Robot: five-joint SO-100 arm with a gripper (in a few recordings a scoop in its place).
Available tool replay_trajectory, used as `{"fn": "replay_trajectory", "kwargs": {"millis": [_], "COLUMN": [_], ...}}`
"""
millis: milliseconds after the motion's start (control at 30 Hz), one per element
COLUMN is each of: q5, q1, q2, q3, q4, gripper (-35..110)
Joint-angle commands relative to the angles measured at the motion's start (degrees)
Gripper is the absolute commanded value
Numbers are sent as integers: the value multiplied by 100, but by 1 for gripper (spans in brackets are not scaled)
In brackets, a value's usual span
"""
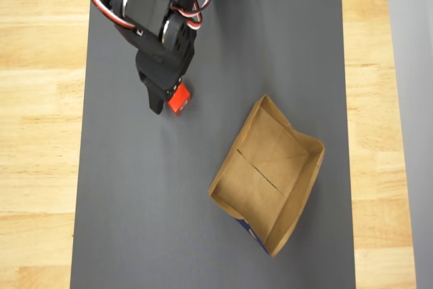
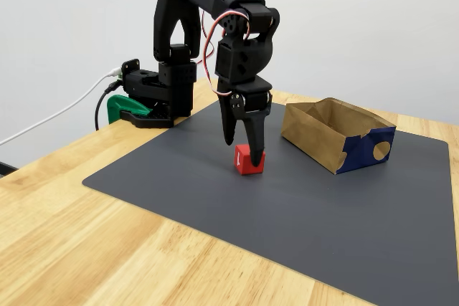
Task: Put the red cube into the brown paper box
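The claw [image 2: 244, 145] stands slightly open astride the red cube [image 2: 249, 160] on the grey mat [image 2: 179, 191], near its far edge; an off-centre pinch could squirt it away from the brown paper box [image 2: 337, 136]

The black arm [image 2: 215, 34] arches up and over, wrist bent straight down, gripper [image 2: 244, 145] pointing at the mat, its two fingers [image 2: 255, 134] parted in a narrow V.

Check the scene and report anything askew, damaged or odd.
Nothing is damaged or spilled. The brown paper box lies skewed to the dark mat, its walls creased and uneven. The red cube rests on the mat, with the gripper down at it.
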Motion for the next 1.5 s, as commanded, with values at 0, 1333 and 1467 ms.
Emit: {"fn": "replay_trajectory", "kwargs": {"millis": [0, 1333, 1467], "q5": [53, -853, -949], "q1": [62, 26, -88], "q2": [70, 1081, 1863], "q3": [-105, -62, -70], "q4": [53, -475, -158], "gripper": [34, 0, 0]}}
